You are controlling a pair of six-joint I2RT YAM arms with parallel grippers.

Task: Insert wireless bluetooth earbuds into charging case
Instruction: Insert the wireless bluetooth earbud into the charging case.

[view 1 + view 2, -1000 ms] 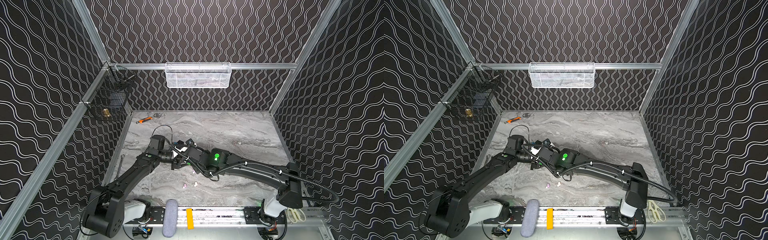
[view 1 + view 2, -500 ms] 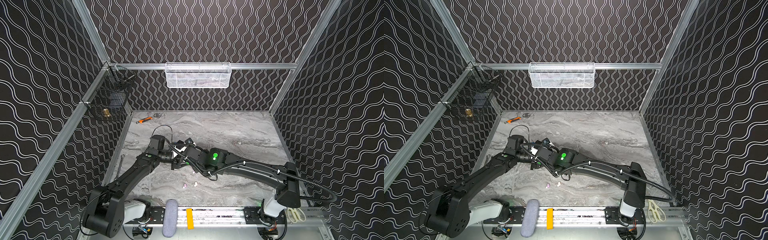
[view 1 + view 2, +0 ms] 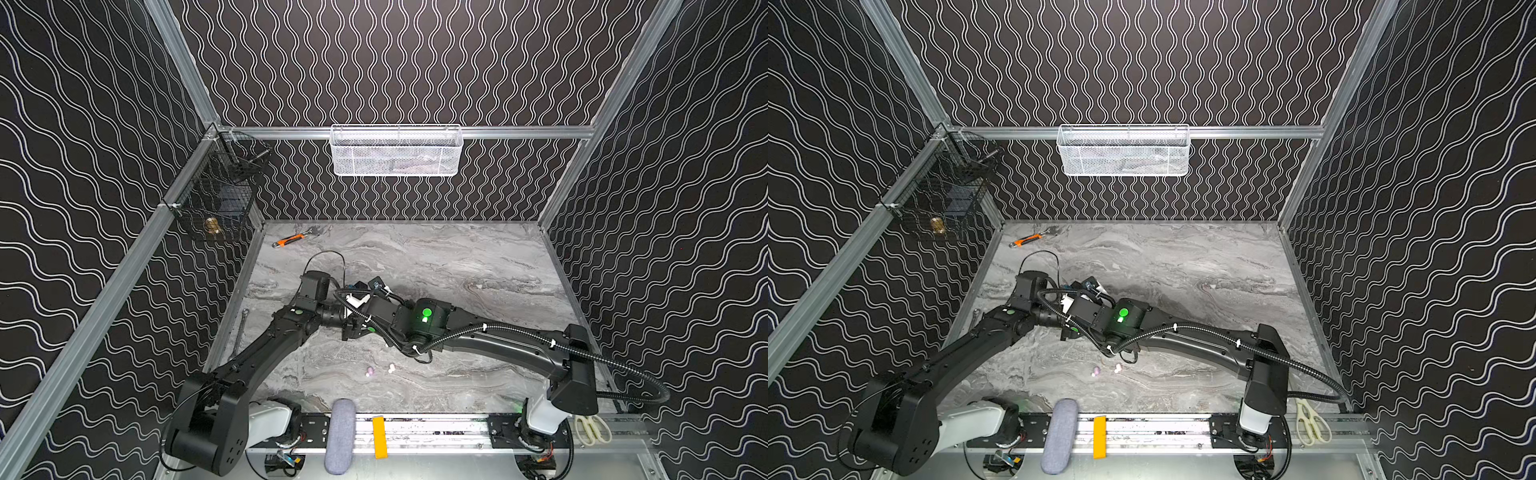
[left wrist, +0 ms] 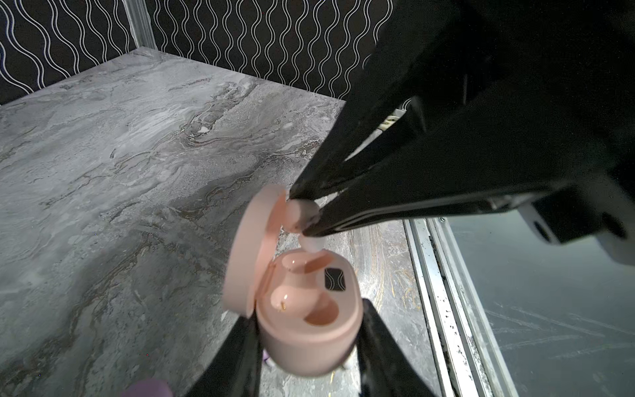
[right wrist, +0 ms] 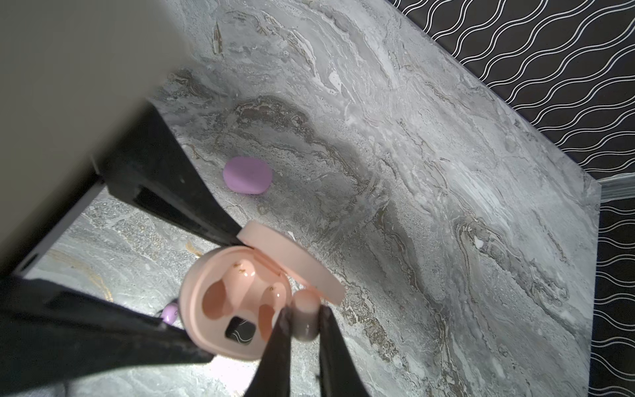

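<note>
The left gripper (image 4: 311,314) is clamped on the body of the pink charging case (image 4: 305,343), one finger on each side. It holds the case above the table with the lid swung open and both wells bare. The right gripper (image 5: 304,318) is pinched shut on a pale earbud (image 5: 305,304). This earbud hangs at the end of the case away from the left gripper's fingers, just beside the open lid. In the left wrist view its white tip points down at the well there; whether it touches the case I cannot tell.

The marble table (image 3: 478,266) spreads below the case. A closed lilac case (image 5: 247,175) lies flat on it, near the pink charging case but apart from it, on the lid's side.

A lilac bud (image 3: 369,371) and a cream bud (image 3: 391,368) lie loose on the table, close together. In the left wrist view both peek out from under the base of the pink charging case. In both top views the wrists hide the case itself.
</note>
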